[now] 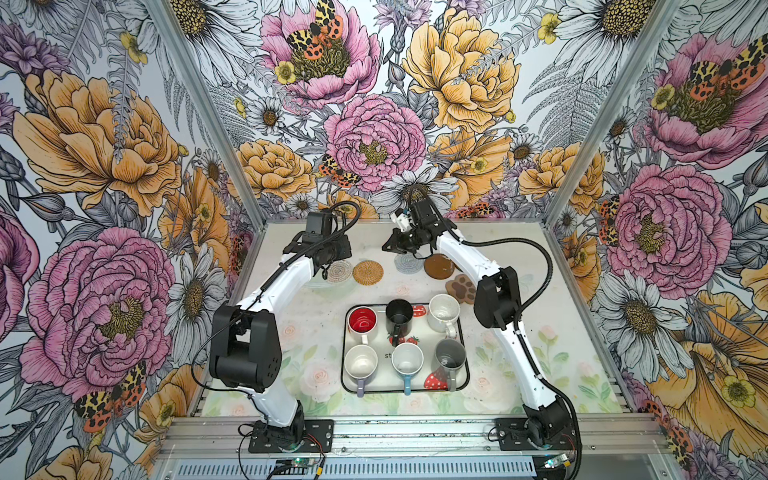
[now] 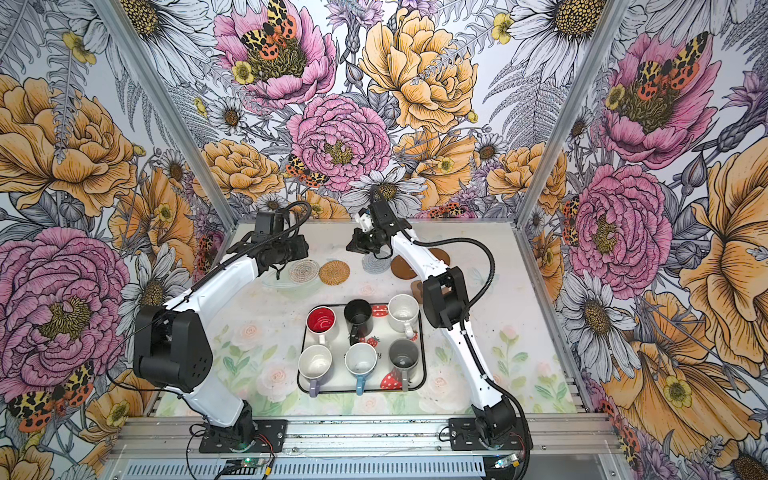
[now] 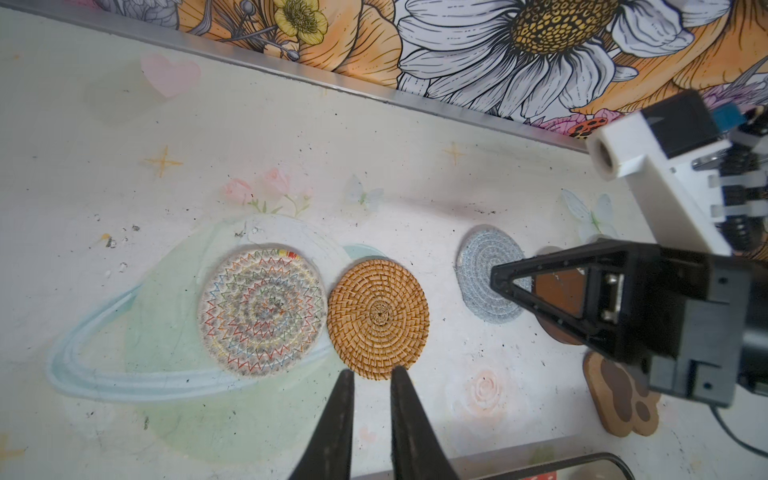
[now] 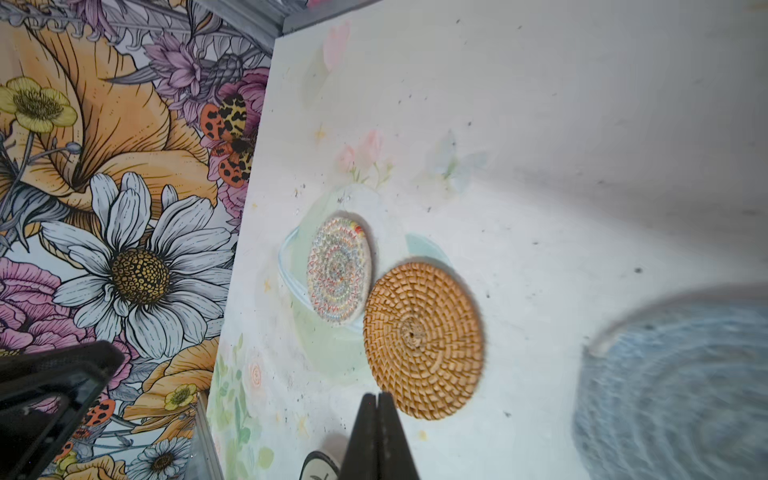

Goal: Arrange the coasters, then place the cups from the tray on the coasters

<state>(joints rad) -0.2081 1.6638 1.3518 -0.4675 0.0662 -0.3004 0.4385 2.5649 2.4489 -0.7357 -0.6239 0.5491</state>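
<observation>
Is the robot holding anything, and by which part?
Nothing is held. The left gripper is slightly open and empty; the right gripper is shut on nothing.

Coasters: stitched coaster [image 1: 339, 271] and woven tan coaster [image 1: 368, 272] lay flat, nearly touching; grey coaster [image 1: 408, 262], brown coaster [image 1: 439, 266] and paw coaster [image 1: 461, 287] lay to their right.
Back cups: red-inside cup [image 1: 362, 320], black cup [image 1: 399, 318], speckled cup [image 1: 444, 311], upright.
Front cups: lilac cup [image 1: 360, 362], blue cup [image 1: 407, 359], grey cup [image 1: 450, 355], upright.
Tray: strawberry tray [image 1: 380, 384] held all six.
</observation>
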